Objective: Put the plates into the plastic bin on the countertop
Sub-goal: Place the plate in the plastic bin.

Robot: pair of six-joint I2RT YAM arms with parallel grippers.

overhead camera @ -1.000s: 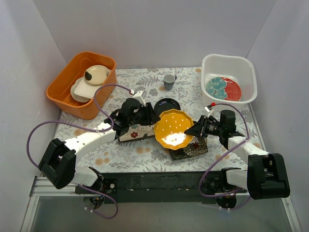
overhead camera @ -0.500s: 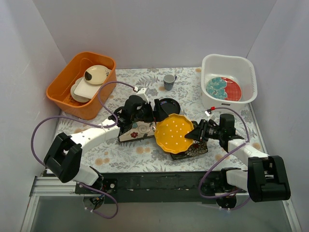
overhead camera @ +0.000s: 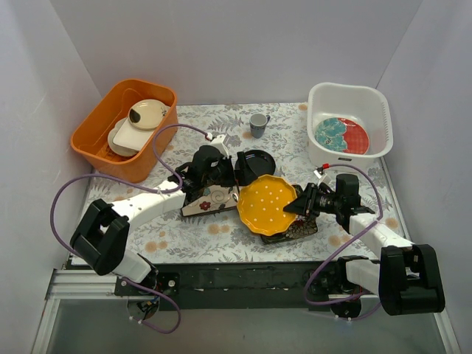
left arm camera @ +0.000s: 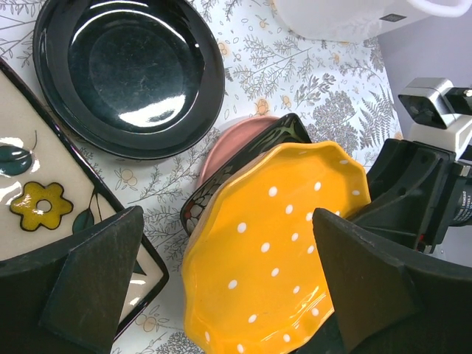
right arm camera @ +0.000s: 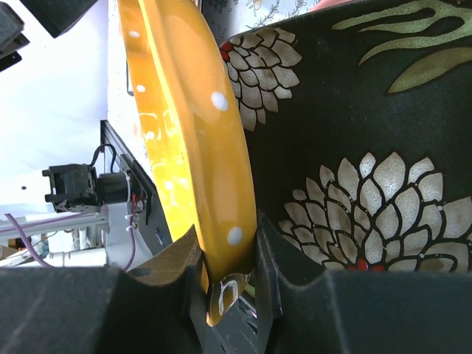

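The fern-printed cloth countertop (overhead camera: pixel 221 230) carries the white rounded plastic bin (overhead camera: pixel 346 94), which holds one round red-teal plate (overhead camera: pixel 341 135). Front-left of the bin, the yellow scalloped plate (overhead camera: pixel 267 205) has sunk a little toward the front, over the black square flowered plate (overhead camera: pixel 299 228), though I judge it ready to carry binward. The right gripper (right arm camera: pixel 228 254) pinches its rim. Farther left of the bin, the left gripper (left arm camera: pixel 232 287) gapes wide and empty.
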